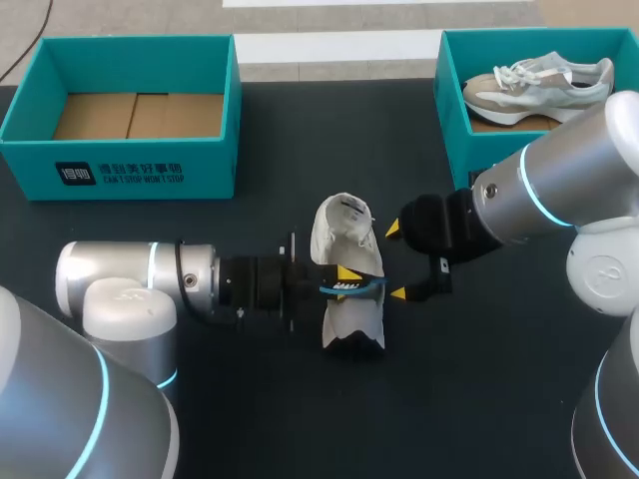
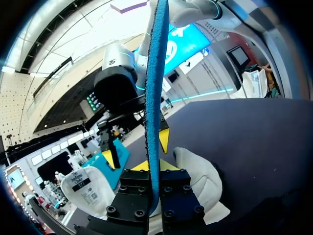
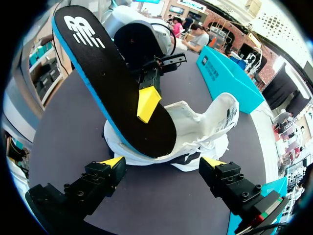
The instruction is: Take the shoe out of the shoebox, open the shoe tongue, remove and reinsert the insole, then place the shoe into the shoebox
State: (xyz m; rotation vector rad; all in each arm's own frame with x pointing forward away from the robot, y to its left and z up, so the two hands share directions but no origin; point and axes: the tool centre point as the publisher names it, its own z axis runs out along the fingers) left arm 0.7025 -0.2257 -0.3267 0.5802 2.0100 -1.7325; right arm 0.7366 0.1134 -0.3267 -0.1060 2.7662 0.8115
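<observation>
Two teal shoeboxes stand at the far side of the dark tabletop (image 1: 479,399). From the middle, one shoebox (image 1: 120,170) sits at about 10 o'clock and shows only its cardboard floor. The other shoebox (image 1: 454,130) sits at about 2 o'clock, cut off at the edge and partly covered by the right arm. There are two shoes: a pale sneaker (image 1: 539,85) lying in the 2 o'clock box, and a white shoe (image 1: 344,235) on the tabletop at the middle. The single insole (image 3: 112,83), black on top and blue beneath, is gripped by the left tool (image 1: 349,277), which comes in from 9 o'clock. Its low end is at the shoe's opening, but how deep it goes is hard to make out. One gripping finger is on each side of the insole. The right tool (image 1: 396,261) sits at the shoe's 3 o'clock, fingers spread wide and holding nothing.
</observation>
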